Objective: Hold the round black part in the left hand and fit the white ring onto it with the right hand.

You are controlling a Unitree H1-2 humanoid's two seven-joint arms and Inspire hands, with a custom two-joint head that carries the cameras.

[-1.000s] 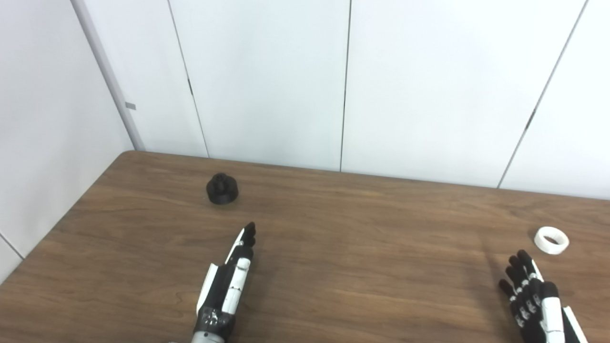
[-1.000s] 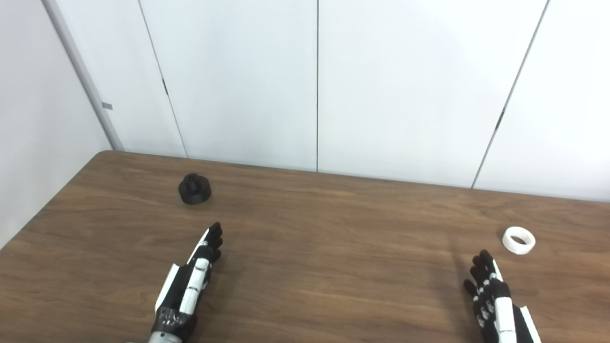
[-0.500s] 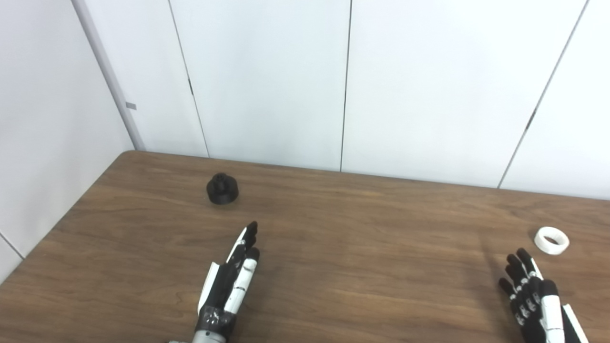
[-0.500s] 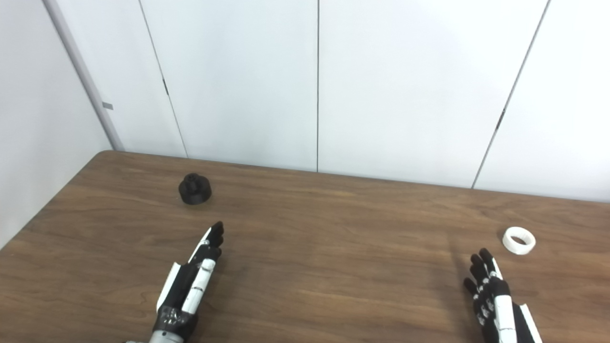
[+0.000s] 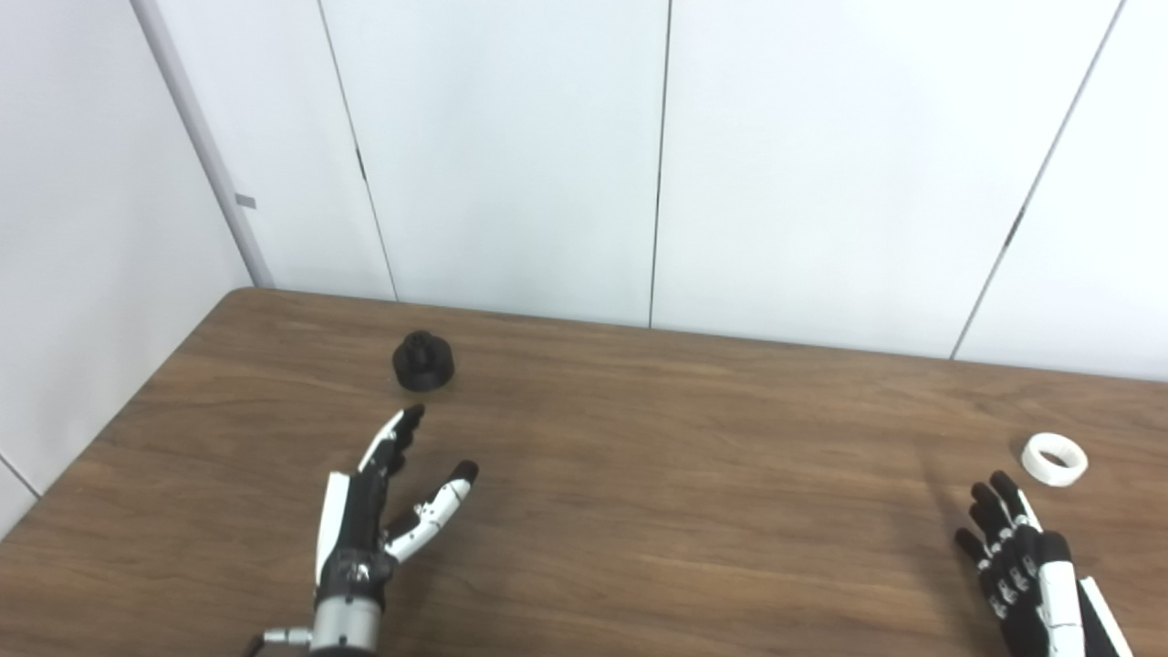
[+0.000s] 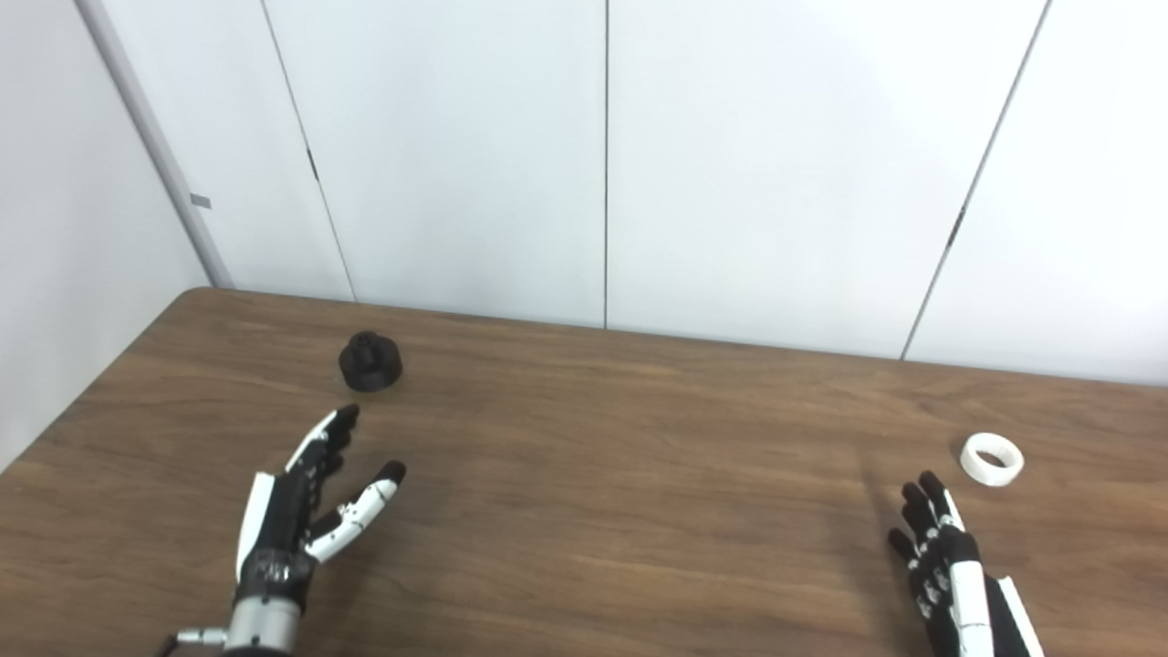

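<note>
A brown wood-grain table [image 5: 657, 474] fills the lower half of both eye views, its far edge running along a wall of white panels [image 5: 511, 155] split by thin dark vertical seams. At the table's far left corner a grey strip [image 5: 196, 146] slants up the wall where another white panel meets it.

The round black part [image 5: 423, 360] stands upright on the table near that far left corner, a wide base with a narrower knob on top. The left hand [image 5: 370, 525] lies nearer the robot than the black part, its arm entering from the table's near edge. Its fingers [image 5: 394, 440] reach toward the black part and stop just short of it, with bare wood between them, while the thumb [image 5: 438, 500] splays out to the right. The hand is spread and empty.

The white ring [image 5: 1054, 459] lies flat on the table far to the right of the black part, near the table's right side. The right hand [image 5: 1027, 575] sits nearer the robot than the ring and slightly left of it, apart from it, seen from its thumb side with its black fingertips [image 6: 922, 497] pointing up toward the ring. Its fingers are extended and a little apart, and it holds nothing.
</note>
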